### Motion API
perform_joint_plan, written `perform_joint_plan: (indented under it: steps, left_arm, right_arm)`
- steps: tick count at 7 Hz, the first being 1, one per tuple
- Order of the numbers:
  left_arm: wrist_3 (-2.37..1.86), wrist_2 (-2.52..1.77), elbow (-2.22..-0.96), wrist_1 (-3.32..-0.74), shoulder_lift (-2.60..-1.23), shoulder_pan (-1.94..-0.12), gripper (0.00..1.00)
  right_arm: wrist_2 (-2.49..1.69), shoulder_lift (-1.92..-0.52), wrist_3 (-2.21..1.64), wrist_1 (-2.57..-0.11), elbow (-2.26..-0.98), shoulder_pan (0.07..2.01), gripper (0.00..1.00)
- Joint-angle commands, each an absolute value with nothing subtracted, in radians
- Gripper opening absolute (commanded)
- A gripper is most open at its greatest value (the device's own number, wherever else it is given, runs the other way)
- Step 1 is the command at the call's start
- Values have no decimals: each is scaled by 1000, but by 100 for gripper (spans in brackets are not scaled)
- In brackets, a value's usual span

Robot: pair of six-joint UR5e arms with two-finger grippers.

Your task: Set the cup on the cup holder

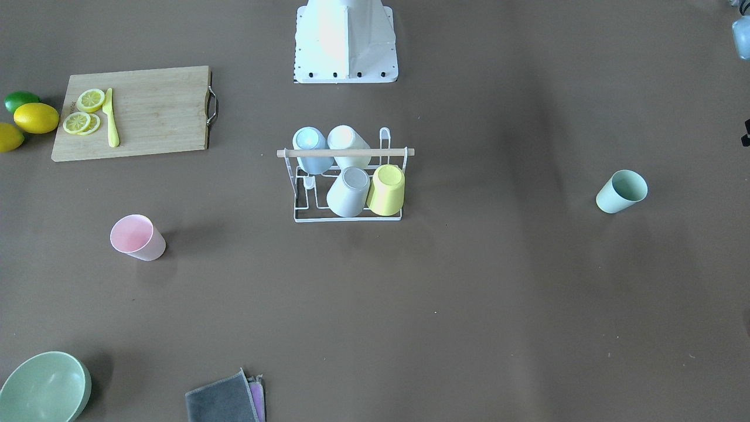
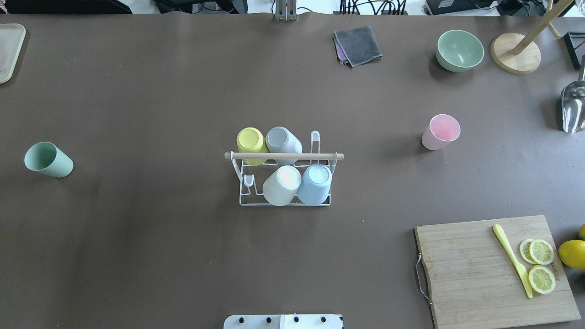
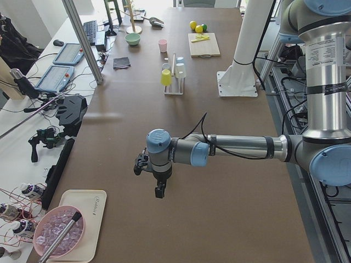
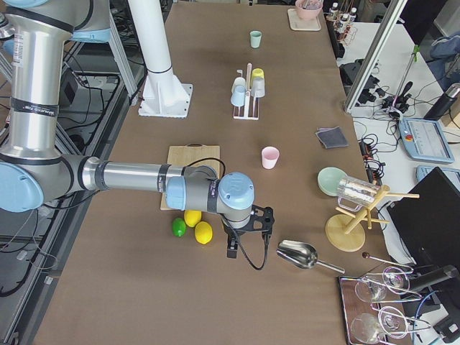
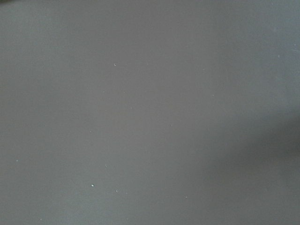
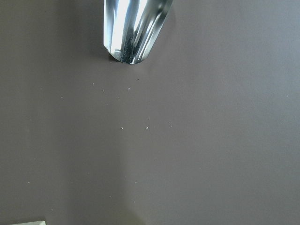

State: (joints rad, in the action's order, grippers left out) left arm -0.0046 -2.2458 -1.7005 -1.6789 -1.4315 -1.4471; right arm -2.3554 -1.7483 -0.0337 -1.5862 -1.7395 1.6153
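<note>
Starting at the left gripper: hangs fingers-down above the bare brown table toward the robot's left end. Shows only in the side view, so cannot tell whether apart or together. Same for the right gripper: hangs above the table at the robot's right end, between the lemons and a metal scoop, again only in a side view, so cannot tell. Its wrist camera catches the shiny scoop's mouth at the top edge and otherwise plain table.

Moving outward from the left gripper, and well apart from it: green cup, upright, mouth up, alone on the table. Further on, mid-table and straight ahead of the robot's base: cup holder, white wire with a wooden rod across the top. Carries four cups upside down on its prongs: yellow cup and grey cup on the far row, white cup and blue cup on the near row. Leaves one prong bare in each row.

Beyond the holder toward the right: pink cup, upright on the table, apart from the holder. Nearer the robot on that side: wooden cutting board with lemon slices and a yellow knife. Along the far edge: grey cloth and green bowl.
</note>
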Motion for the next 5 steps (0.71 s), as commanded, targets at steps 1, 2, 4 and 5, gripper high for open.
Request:
perform_joint_plan:
  steps: [1,2,4,5]
  left_arm:
    - [-5,-2244,-1704,-1680,-1431,-1448,98]
    - [-5,-2243,-1704,-1680,-1430,-1448,98]
    - [-5,-2243,-1703,-1680,-1430,-1448,98]
    - [-5,-2243,-1704,-1680,-1430,-1448,98]
  right_arm:
    - [-2355,-1744,-35,-1591,-1733,1615,100]
    - [-2353,-1746,-35,-1588,-1727,1615,100]
    - [-2335,-1721,-34,-1574,-1739,1623,100]
    - [-2286,-1679,-34,-1575,-1761,1634,100]
